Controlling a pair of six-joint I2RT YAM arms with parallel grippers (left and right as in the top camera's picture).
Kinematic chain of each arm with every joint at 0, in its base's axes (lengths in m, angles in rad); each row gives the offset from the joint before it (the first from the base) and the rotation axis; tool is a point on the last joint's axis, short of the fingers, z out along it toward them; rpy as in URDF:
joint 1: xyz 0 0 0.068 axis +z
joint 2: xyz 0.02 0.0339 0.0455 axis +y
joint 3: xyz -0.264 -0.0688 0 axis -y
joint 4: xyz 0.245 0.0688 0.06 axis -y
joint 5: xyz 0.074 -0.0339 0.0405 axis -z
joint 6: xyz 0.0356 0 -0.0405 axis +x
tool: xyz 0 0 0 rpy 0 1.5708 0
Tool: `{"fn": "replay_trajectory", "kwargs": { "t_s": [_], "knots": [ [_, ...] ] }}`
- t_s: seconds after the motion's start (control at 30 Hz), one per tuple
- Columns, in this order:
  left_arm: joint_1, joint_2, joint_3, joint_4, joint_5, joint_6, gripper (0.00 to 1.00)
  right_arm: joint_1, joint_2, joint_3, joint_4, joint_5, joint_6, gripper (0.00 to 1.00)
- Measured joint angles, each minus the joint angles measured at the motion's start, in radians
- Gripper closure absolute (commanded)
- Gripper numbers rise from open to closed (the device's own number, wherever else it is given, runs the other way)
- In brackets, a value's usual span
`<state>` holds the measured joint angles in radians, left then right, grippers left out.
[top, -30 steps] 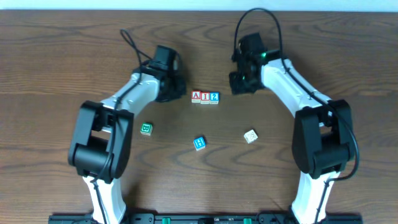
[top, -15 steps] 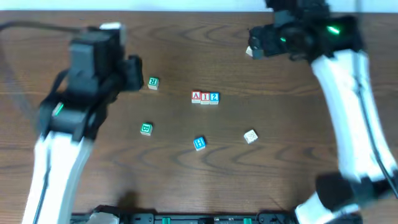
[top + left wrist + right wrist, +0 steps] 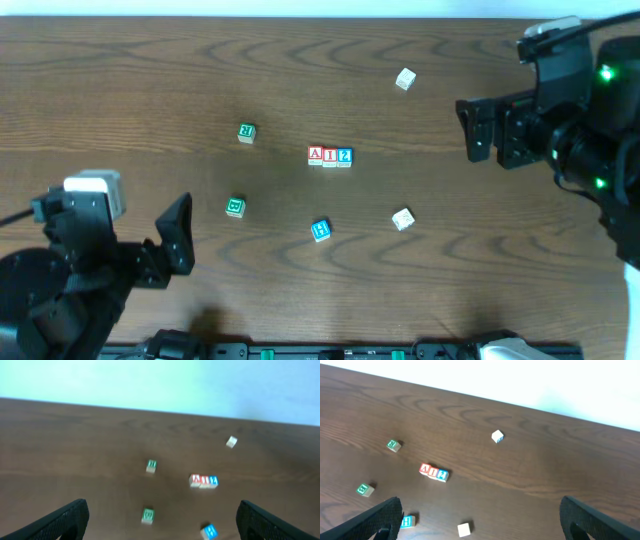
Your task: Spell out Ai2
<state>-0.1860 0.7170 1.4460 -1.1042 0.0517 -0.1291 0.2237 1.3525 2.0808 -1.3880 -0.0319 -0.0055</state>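
While both my arms hang well above the table (image 3: 150, 90), the word lies near the table's middle. It is the A block (image 3: 316, 155), the I block (image 3: 330, 155) and the 2 block (image 3: 344, 156), side by side and touching in one straight row. In the overhead view they read A, I, 2 from left to right. The A and I faces are red with white characters, and the 2 face reads blue. All three lie flat with the printed face up. The characters are too small to tell whether the middle one is upper or lower case.

My left gripper (image 3: 162, 510) is spread wide and holds no block; only its two dark tips show, at the lower corners of the left wrist view. My right gripper (image 3: 480, 510) is the same, wide and empty, with its tips at the lower corners of the right wrist view.

Spare blocks lie scattered, all apart from the row:
- One green block (image 3: 246, 132) lies up-left of it.
- A second green block (image 3: 235, 207) lies down-left.
- The blue block (image 3: 321, 230) is below the row.
- One pale block (image 3: 403, 219) lies down-right.
- Another pale block (image 3: 405, 79) is up-right, near the far edge.
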Motion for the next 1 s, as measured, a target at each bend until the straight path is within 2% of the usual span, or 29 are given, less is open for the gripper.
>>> {"fn": "replay_trajectory", "kwargs": {
  "t_s": [0.33,0.43,0.57,0.83,1.0],
  "knots": [
    [0.0,-0.01,0.0,-0.237,0.0,0.0,0.05,0.0,-0.011,0.0,-0.003,0.002,0.0,0.01],
    [0.022,-0.021,-0.003,-0.236,-0.001,0.001,0.05,0.0,-0.011,0.0,-0.003,0.002,0.0,0.01],
    [0.123,-0.124,-0.112,-0.092,-0.019,0.004,0.05,0.0,-0.011,0.0,-0.003,0.003,0.0,0.01],
    [0.299,-0.412,-0.68,0.283,-0.029,0.026,0.05,0.0,-0.011,0.0,-0.003,0.003,-0.003,0.01],
    [0.34,-0.511,-0.975,0.468,-0.006,0.026,0.05,0.0,-0.011,0.0,-0.003,0.003,-0.003,0.01]
  ]
}}
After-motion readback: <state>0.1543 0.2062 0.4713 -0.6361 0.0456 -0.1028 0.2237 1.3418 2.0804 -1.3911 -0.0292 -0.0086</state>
